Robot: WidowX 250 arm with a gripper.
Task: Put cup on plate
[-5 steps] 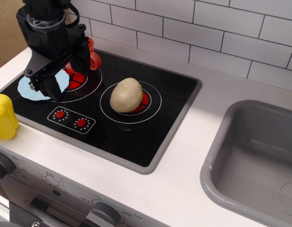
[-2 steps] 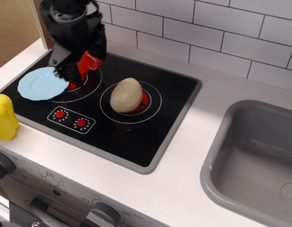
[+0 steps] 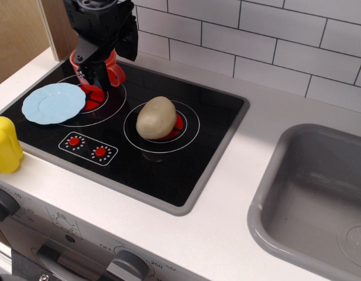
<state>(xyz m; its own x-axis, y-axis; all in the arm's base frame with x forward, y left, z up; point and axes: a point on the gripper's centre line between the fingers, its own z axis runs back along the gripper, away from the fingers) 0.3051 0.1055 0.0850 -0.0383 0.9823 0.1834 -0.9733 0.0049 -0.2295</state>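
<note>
The black gripper [image 3: 93,69] covers most of the cup [image 3: 112,69] at the back left of the stove [image 3: 168,158], so only its red rim, loop handle and part of its body show. The handle points right, toward the wall; the cup stands upright. The fingers reach down around the cup, but whether they actually grip it cannot be told. The plate [image 3: 51,103] lies flat nearby, front-left. 1 potato [image 3: 156,117] sits on the right burner.
</note>
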